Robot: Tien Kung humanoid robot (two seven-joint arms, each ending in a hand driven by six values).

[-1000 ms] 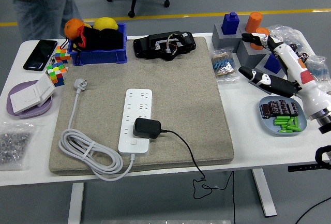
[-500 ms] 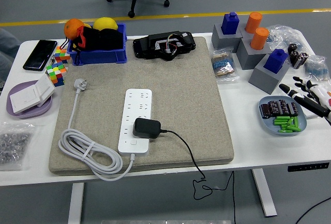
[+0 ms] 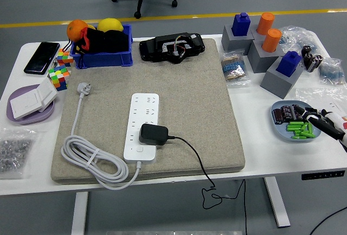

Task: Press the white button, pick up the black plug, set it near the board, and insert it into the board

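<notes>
One robot hand, low, right edge

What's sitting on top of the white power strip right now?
A black plug sits on the near end of the white power strip, its black cord trailing right off the mat. The sockets under it are covered; whether its pins are seated cannot be seen.

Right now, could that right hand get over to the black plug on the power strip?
Probably yes. The right hand sits at the table's right edge by the blue plate, and only that plate, bare tabletop and bare felt mat lie between it and the black plug.
</notes>
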